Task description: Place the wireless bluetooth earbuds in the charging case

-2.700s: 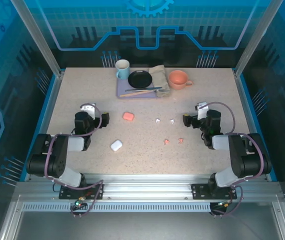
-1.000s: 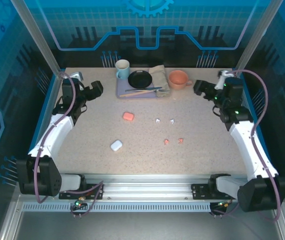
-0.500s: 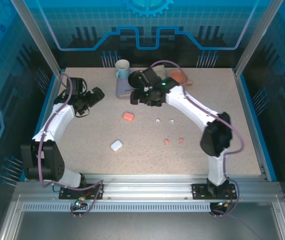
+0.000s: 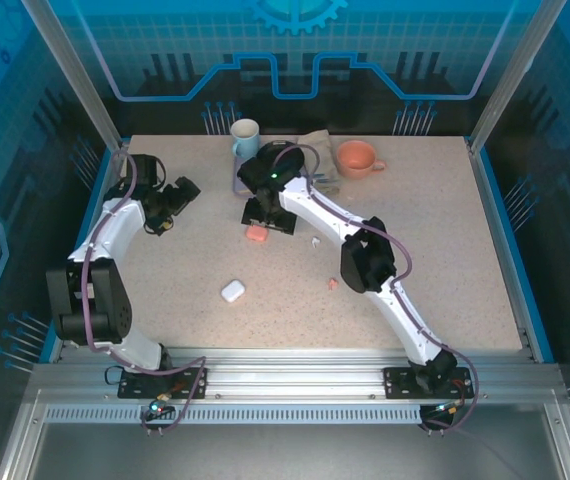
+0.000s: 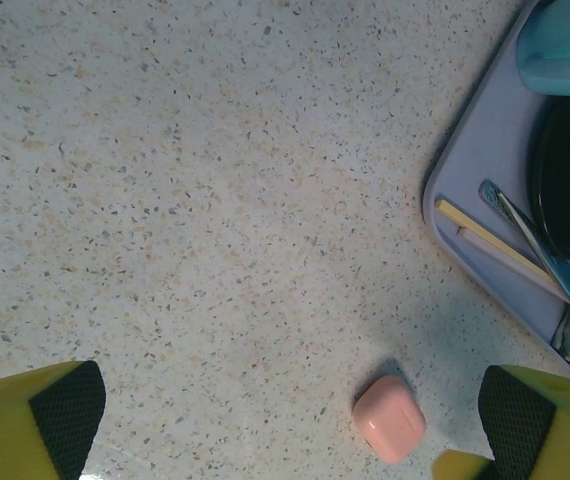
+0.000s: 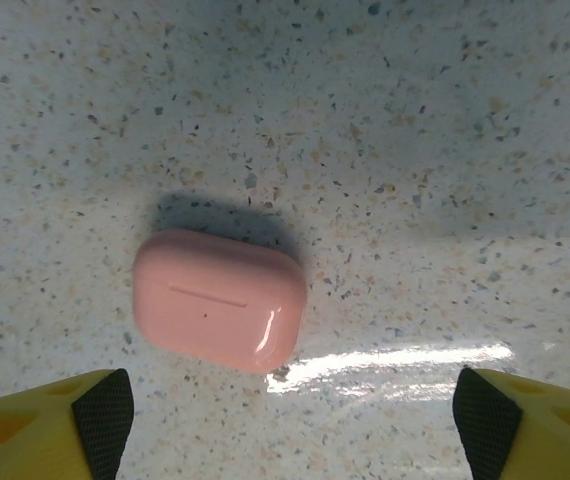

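The earbuds (image 4: 332, 284) lie loose on the table (image 4: 445, 230), none seated yet. Just left of them, the pink case (image 6: 218, 300) sits closed. Your right gripper (image 6: 295, 415) has just swung across to hover over it, jaws wide apart and empty; the left gripper (image 5: 290, 420) is spread too, so case-opening likely comes first

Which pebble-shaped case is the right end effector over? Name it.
The salmon-pink pebble-shaped plastic case, lying closed below the open right end effector. The white plastic case lies well apart from it.
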